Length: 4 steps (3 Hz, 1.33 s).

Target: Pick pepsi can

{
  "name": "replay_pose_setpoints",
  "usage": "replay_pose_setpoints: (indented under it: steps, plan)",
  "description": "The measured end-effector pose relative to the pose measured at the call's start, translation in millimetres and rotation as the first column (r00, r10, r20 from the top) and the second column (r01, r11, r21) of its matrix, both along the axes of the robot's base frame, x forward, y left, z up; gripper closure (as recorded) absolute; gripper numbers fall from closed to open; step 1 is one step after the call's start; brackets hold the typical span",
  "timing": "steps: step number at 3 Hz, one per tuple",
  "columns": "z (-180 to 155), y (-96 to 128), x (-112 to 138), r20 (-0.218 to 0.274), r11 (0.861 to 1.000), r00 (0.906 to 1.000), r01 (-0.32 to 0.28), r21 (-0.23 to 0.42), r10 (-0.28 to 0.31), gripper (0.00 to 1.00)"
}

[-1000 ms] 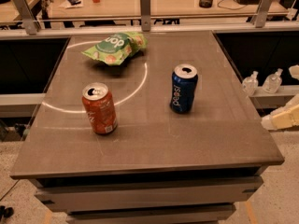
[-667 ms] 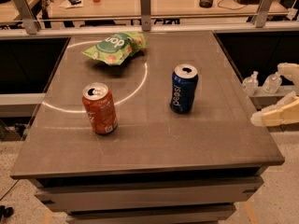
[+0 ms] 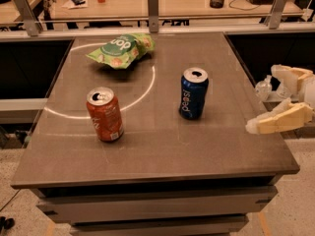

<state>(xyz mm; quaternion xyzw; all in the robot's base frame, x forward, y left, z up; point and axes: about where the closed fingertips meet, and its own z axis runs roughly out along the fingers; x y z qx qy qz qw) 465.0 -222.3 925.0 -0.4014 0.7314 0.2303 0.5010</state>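
Note:
The pepsi can (image 3: 193,93) is dark blue with white vertical lettering and a silver top. It stands upright right of the middle of the grey table (image 3: 162,151). My gripper (image 3: 261,99) is at the right edge of the view, with its near finger over the table's right edge and to the right of the can. Its two cream fingers (image 3: 280,121) are spread apart with nothing between them. The gripper is clear of the can.
An orange-red can (image 3: 105,114) stands upright on the left of the table. A green chip bag (image 3: 120,49) lies at the back. A railing with metal posts (image 3: 153,4) runs behind the table, with a wooden desk beyond it.
My gripper has moved left, further into view and over the table's right edge. The cans and the bag have not moved.

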Motion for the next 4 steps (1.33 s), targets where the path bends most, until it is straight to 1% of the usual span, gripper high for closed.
replay_pose_setpoints:
  steps: [1,2,3,4]
  plan:
    - [-10,18,18,0.041,1.0,0.9991,-0.011,0.006,0.011,0.0]
    - [-9,18,19,0.042,1.0,0.9991,-0.009,0.006,0.009,0.0]
    - [-14,25,20,0.035,0.999,0.9993,-0.017,0.046,0.016,0.0]
    - [-25,39,27,0.033,0.994,0.9983,-0.051,0.095,0.048,0.0]
